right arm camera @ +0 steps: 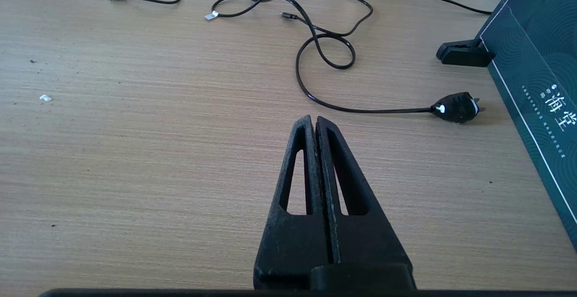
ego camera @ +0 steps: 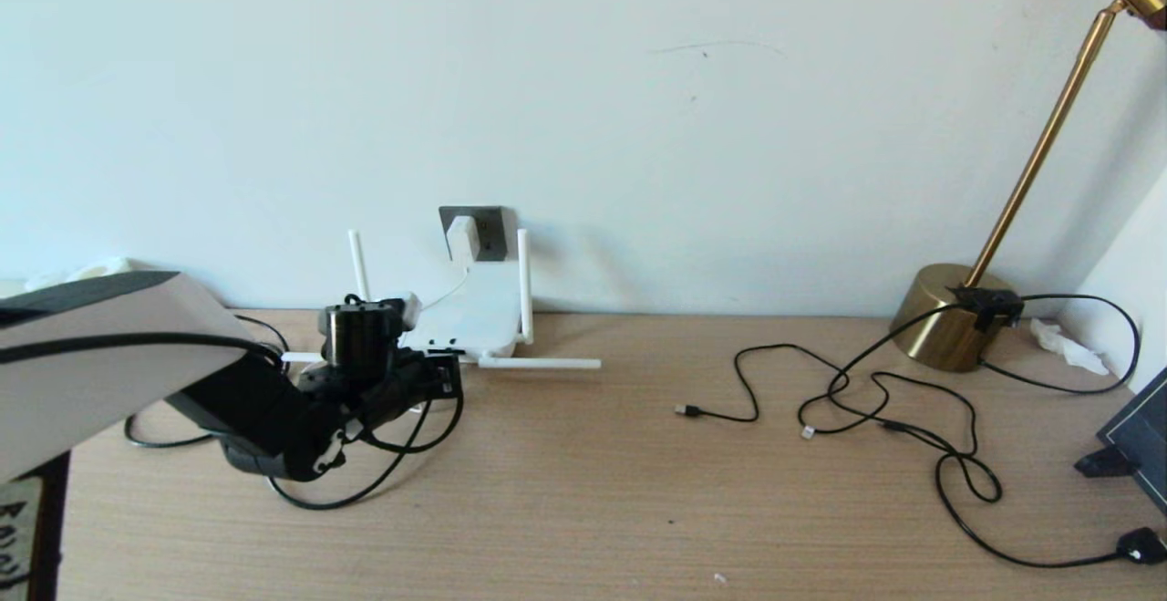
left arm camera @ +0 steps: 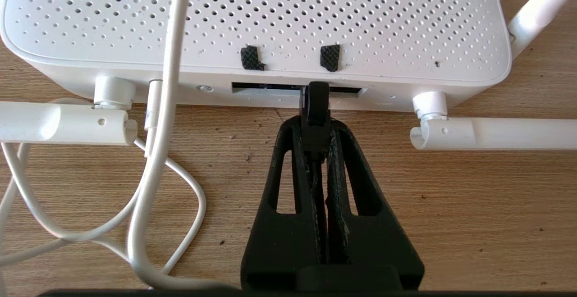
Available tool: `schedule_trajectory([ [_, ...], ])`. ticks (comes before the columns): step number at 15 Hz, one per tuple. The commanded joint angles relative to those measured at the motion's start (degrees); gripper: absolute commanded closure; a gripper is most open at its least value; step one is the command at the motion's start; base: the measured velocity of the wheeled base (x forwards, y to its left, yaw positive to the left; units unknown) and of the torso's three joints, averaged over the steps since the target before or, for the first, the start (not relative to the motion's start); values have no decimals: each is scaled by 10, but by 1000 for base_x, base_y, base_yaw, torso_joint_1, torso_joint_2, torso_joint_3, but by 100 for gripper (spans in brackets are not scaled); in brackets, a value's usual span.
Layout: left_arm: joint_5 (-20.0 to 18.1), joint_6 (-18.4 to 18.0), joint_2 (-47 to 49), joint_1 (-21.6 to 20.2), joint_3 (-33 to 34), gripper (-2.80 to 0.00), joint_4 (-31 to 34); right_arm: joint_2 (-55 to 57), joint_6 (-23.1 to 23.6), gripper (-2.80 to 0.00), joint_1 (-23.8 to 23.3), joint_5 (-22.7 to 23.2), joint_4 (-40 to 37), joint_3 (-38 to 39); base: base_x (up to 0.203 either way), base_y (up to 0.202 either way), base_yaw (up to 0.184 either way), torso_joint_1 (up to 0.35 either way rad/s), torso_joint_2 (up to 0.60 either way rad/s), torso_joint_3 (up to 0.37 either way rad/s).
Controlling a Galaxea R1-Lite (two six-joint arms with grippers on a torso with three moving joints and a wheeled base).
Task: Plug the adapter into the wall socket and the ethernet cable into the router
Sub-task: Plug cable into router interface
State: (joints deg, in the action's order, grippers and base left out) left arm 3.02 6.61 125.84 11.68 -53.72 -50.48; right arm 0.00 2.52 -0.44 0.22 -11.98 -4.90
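Ethernet cable (left arm camera: 317, 107) plug in left gripper (left arm camera: 315, 128), at router (left arm camera: 252, 22) port.

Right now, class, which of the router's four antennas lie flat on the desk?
The two front antennas, nearest the left gripper, lie flat; the rear pair stand upright near the wall.

White, dot-perforated router (left arm camera: 288, 22)

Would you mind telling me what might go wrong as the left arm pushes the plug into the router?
1. The left gripper pinches the ethernet cable plug at the router port's edge; slightly off line, it may jam.
2. The router lies loose on the table, so pushing might slide it toward the wall.
3. The adapter cord loops beside the gripper and could snag.
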Motion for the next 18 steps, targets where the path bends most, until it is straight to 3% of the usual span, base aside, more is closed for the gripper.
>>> schedule_trajectory([
  [1, 1, 1, 6, 0, -6, 0, -6, 1, 0, 0, 0, 0, -1, 0, 0, 0, 0, 0, 0, 0],
  [9, 3, 2, 16, 0, -25, 0, 6, 1, 0, 0, 0, 0, -1, 0, 0, 0, 0, 0, 0, 0],
  [18, 3, 27, 0, 4, -12, 0, 10, 1, 0, 0, 0, 0, -1, 0, 0, 0, 0, 0, 0, 0],
])
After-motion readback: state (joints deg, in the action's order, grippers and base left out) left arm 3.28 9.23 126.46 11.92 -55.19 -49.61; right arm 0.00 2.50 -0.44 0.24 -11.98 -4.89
